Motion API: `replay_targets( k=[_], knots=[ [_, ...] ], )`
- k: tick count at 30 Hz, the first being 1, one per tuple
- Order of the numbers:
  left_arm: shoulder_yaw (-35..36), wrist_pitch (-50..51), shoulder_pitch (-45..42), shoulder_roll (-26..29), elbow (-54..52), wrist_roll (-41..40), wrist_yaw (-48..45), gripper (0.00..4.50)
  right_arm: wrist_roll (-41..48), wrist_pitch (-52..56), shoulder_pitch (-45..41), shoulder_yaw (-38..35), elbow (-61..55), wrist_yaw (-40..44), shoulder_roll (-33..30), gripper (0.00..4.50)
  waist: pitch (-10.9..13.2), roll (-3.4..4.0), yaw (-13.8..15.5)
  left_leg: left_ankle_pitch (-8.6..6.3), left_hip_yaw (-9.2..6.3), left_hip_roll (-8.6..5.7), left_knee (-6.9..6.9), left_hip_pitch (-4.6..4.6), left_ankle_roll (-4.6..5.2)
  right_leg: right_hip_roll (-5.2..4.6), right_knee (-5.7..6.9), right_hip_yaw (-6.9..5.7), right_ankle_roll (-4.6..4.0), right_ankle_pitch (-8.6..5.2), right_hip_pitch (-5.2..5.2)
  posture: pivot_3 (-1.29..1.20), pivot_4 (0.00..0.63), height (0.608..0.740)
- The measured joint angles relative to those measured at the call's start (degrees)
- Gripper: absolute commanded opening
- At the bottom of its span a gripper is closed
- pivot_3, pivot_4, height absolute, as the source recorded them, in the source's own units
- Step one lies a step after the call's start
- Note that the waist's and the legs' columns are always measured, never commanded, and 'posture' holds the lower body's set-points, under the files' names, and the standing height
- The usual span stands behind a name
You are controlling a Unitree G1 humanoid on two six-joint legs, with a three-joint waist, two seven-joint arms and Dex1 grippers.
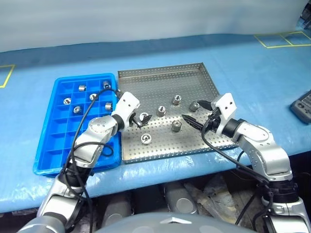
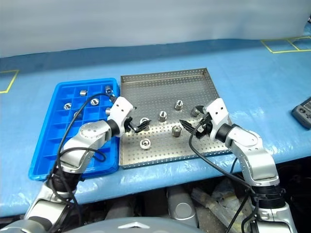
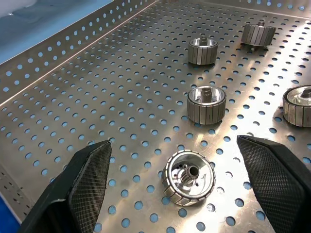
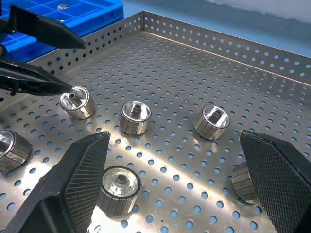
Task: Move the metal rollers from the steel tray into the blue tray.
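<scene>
The steel tray (image 1: pixel 146 77) lies mid-table with several metal rollers on it, among them one (image 1: pixel 177 100) toward the back and one (image 1: pixel 145 139) near the front rim. The blue tray (image 1: pixel 53 145) sits against its left side and holds several rollers (image 1: pixel 82 88) in its far compartments. My left gripper (image 1: pixel 141 120) is open low over the steel tray's left part, with a roller (image 3: pixel 188 177) lying between its fingertips, untouched. My right gripper (image 1: pixel 197 112) is open over the tray's right part, with one roller (image 4: pixel 118 189) by one finger and another (image 4: pixel 242 182) by the other.
A dark device (image 1: pixel 303 107) lies on the blue table cover at the far right. Yellow tape marks (image 1: pixel 282 39) show at the back right. The steel tray's front rim (image 1: pixel 170 154) is close to the table's near edge.
</scene>
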Motion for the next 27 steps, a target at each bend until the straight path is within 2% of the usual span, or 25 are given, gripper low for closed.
replay_targets(
  k=[14, 27],
  knots=[
    [-0.7, -4.5, -7.7, -7.1, 19.5, 2.6, -1.0, 4.48, -0.8, -0.1, 1.0, 0.0, -0.9, -0.4, 0.1, 4.50, 0.0, 0.02, -1.5, -0.10, 0.52, -0.01, 0.04, 0.03, 0.20, 0.02, -0.03, 0.36, 0.20, 0.07, -0.02, -0.28, 0.150, 0.740],
    [-2.5, -6.0, -11.7, -9.4, 27.9, 5.7, -2.3, 4.48, -0.8, -0.1, 1.6, -0.1, -2.1, -1.2, 0.1, 4.50, 0.0, 0.02, -3.6, -0.22, 0.91, -0.07, 0.05, 0.06, 0.43, 0.02, -0.02, 0.96, 0.52, 0.09, 0.00, -0.29, 0.150, 0.740]
  ],
)
